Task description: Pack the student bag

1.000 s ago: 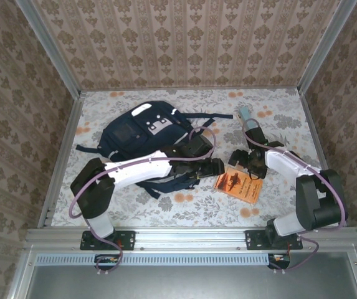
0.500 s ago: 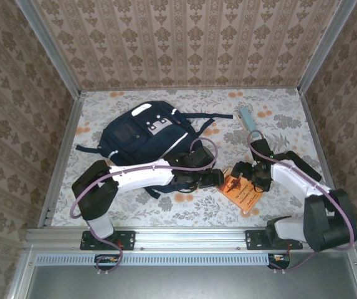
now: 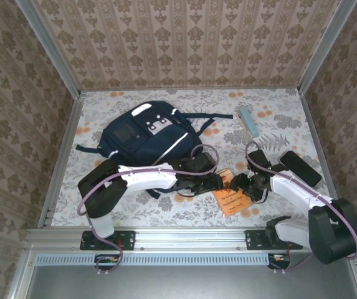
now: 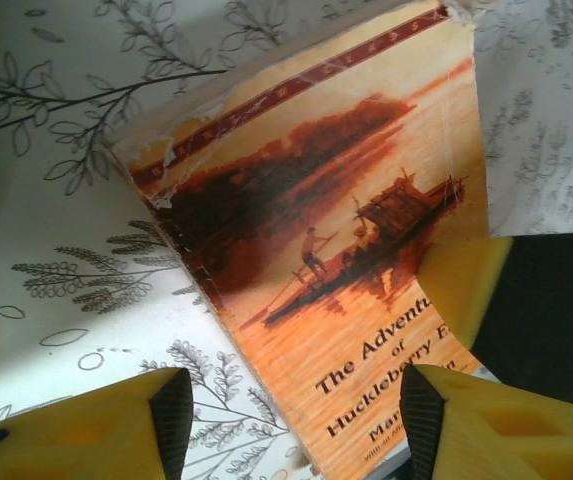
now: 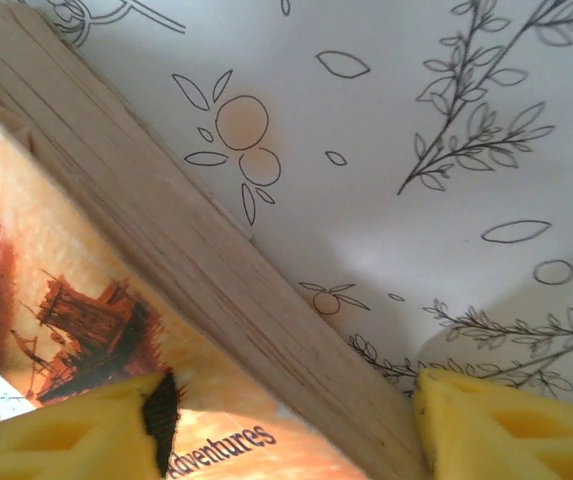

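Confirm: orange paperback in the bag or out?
Out. The paperback lies on the tablecloth, right of the backpack, cover up.

Right gripper (image 5: 286, 430): yellow fingers (image 5: 66, 435) spread apart, straddling the page edge (image 5: 216, 270) of an orange paperback (image 5: 76, 310). One finger over the cover, the other over the floral tablecloth (image 5: 416, 150). "Adventures" legible on the cover.
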### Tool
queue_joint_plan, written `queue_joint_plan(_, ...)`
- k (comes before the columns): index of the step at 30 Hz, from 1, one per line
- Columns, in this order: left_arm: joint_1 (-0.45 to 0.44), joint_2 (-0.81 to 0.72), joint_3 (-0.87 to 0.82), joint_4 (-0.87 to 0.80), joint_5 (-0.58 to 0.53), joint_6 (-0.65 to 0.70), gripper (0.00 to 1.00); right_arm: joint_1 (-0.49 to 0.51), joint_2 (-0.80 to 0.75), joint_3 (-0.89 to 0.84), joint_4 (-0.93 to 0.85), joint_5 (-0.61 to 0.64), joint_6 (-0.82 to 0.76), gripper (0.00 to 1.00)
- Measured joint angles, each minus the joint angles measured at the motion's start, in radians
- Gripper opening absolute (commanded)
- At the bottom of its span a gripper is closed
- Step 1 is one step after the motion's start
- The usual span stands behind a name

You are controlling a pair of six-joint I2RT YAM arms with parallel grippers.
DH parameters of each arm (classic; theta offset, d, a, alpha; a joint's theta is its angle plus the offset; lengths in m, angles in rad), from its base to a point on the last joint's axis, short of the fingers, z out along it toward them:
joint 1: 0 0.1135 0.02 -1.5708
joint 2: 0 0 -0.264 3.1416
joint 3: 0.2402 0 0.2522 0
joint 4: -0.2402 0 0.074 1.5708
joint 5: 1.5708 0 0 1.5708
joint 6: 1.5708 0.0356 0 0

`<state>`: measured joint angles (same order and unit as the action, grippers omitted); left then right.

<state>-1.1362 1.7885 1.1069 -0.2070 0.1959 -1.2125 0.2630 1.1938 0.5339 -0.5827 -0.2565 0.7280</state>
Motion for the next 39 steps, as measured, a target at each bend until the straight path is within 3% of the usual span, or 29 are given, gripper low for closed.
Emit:
queue_joint_plan(7, 0.008, 0.042, -0.008, 0.029, 0.006, -0.017, 0.57, 0.003, 0.039, 0.000, 0.062, -0.038, 0.023, 0.49)
queue_joint_plan(21, 0.023, 0.086, -0.017, 0.093, 0.031, -0.027, 0.51, 0.003, 0.089, 0.004, 0.143, -0.092, 0.047, 0.41)
queue_joint_plan(29, 0.056, 0.057, -0.124, 0.270, 0.108, -0.034, 0.46, -0.019, 0.103, 0.006, 0.156, -0.115, 0.046, 0.41)
queue_joint_plan(39, 0.072, 0.059, -0.152, 0.493, 0.146, -0.070, 0.42, -0.136, 0.106, -0.002, 0.199, -0.186, 0.036, 0.36)
